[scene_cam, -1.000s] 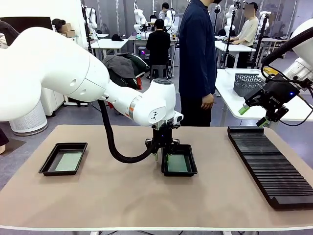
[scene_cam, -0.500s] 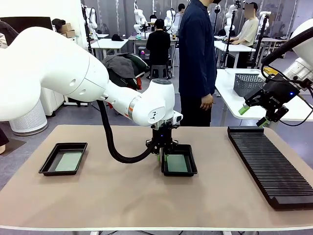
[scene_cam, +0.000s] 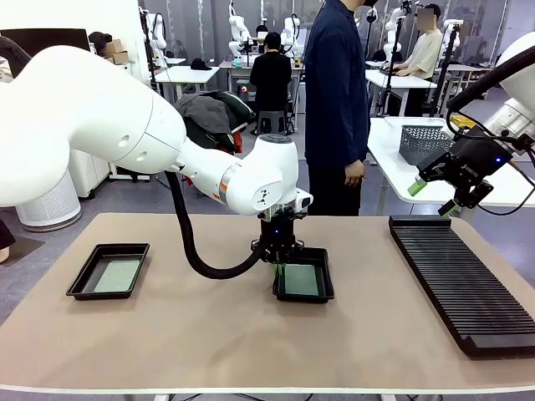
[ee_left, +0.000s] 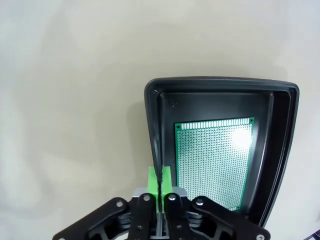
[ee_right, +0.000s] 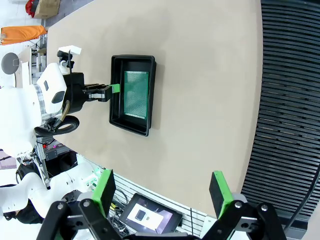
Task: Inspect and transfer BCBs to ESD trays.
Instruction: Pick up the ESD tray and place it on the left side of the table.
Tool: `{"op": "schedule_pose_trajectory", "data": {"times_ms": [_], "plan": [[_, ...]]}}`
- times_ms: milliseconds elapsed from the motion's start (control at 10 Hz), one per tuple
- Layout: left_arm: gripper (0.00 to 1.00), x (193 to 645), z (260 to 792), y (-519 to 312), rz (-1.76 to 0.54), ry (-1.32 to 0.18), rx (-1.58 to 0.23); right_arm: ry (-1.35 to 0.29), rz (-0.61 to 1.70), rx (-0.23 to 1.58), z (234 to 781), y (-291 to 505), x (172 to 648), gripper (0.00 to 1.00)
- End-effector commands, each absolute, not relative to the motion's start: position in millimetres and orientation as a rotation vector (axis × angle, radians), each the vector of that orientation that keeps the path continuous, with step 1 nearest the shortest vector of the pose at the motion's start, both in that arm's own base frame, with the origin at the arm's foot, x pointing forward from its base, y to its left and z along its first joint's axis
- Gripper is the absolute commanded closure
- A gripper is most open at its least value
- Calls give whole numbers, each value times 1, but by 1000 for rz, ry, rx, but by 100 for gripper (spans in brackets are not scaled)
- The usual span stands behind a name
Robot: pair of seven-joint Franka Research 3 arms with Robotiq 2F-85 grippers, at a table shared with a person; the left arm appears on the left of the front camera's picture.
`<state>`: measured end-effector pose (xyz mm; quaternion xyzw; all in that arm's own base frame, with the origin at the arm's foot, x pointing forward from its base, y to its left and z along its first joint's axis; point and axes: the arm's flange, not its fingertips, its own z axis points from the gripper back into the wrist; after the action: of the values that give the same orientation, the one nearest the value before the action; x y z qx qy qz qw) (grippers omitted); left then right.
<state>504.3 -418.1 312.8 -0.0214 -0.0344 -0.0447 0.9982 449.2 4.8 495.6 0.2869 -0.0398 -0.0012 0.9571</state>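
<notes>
Black plastic of the middle tray (scene_cam: 303,286) is pinched at its left rim by my left gripper (ee_left: 160,181), pads pressed together on the wall. A green board (ee_left: 214,161) lies flat inside this tray. A second tray (scene_cam: 109,270) with another board (scene_cam: 117,275) rests far left. My right gripper (ee_right: 162,192) hangs spread wide above the ribbed rack (scene_cam: 456,281).

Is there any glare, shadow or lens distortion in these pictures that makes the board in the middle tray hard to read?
Left wrist view: a white glare spot sits on the green board near its upper right corner, washing out the holes there; the tray casts a soft shadow on the table. Right wrist view: wide-angle bending curves the black rack. Front view: even light, board sharp enough.
</notes>
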Motion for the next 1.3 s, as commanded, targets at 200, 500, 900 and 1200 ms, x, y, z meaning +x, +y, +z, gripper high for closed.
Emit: {"op": "schedule_pose_trajectory", "data": {"times_ms": [200, 500, 900, 1200], "plan": [[100, 504, 313, -418, -88, -66, -46, -71, -25, 575, 496, 5, 447, 0], [100, 504, 313, -418, -88, -66, -46, -71, -25, 575, 496, 5, 447, 0], [97, 506, 318, -382, -98, -52, -183, -71, -25, 575, 496, 5, 447, 0], [97, 508, 319, -349, -88, -78, -279, -71, -25, 575, 496, 5, 447, 0]]}}
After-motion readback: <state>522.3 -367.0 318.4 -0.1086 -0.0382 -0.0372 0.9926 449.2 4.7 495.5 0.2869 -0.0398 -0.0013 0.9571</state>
